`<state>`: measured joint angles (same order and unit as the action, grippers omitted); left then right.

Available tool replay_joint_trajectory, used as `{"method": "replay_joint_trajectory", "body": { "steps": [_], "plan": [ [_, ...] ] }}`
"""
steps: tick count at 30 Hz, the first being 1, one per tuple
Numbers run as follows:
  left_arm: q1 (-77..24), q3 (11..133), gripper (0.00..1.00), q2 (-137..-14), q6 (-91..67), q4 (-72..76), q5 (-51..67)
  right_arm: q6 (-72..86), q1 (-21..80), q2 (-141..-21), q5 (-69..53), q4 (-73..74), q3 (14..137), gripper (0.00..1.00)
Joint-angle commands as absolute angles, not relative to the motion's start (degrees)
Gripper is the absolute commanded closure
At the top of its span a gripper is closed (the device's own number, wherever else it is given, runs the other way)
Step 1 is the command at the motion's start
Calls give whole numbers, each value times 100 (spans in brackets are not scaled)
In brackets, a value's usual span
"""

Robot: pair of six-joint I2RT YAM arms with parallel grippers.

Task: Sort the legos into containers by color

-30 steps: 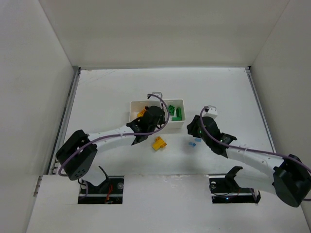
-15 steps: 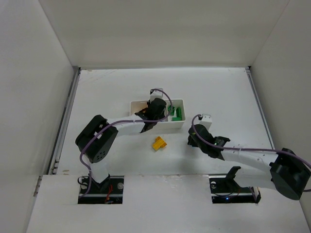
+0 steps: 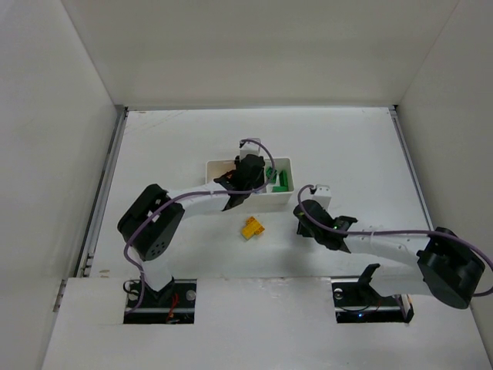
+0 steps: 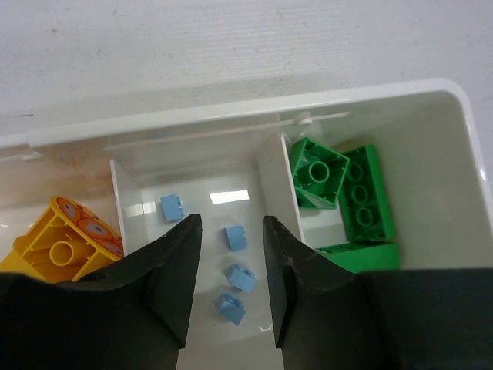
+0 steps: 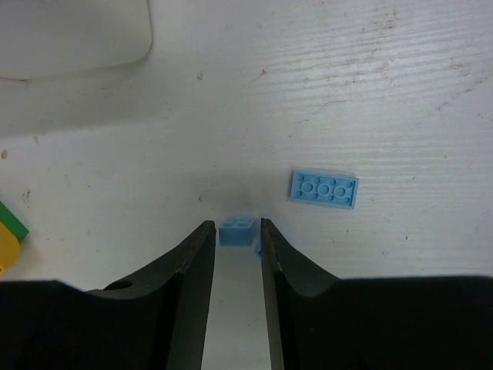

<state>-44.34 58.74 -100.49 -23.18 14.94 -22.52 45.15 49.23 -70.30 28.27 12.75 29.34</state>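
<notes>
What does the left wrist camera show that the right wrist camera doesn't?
Only the left wrist: the tray's inside, with a yellow brick in one end compartment, four blue bricks in the middle one and green bricks in the other end, under the open left gripper.
Only the right wrist: a loose blue brick at the tips of the open right gripper, with a blue plate beside it.
Both: the white table and dark jaws standing apart.

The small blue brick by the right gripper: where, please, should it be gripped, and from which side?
I'd pinch the small blue brick across its side faces, from straight above: it lies flat, studs up, ahead of the right gripper's open fingers.
</notes>
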Motion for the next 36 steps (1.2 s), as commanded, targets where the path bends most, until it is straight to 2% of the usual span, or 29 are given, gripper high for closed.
{"method": "replay_joint_trajectory", "body": {
  "steps": [1,4,10,17,27,36],
  "plan": [
    [-4618,5688,66,-9353,-2311,1626,-2285,4483,4970,-7172,2821,1117,3147,65],
    [-4820,5266,66,-8975,-2408,1740,-2294,4438,4970,-7268,2795,1046,3173,66],
    [-5321,4467,67,-8202,-2531,1828,-2311,4395,4944,-7252,2795,967,3173,79],
    [-6006,3674,63,-7436,-2769,2117,-2171,4132,4707,-6470,2847,993,3348,81],
    [-7210,4341,54,-8805,-2250,2944,-1934,3823,3775,-5968,2725,853,3788,81],
    [-7370,5317,53,-10150,-1828,3129,-1881,3727,3731,-5678,2566,844,3938,80]
  ]
}}
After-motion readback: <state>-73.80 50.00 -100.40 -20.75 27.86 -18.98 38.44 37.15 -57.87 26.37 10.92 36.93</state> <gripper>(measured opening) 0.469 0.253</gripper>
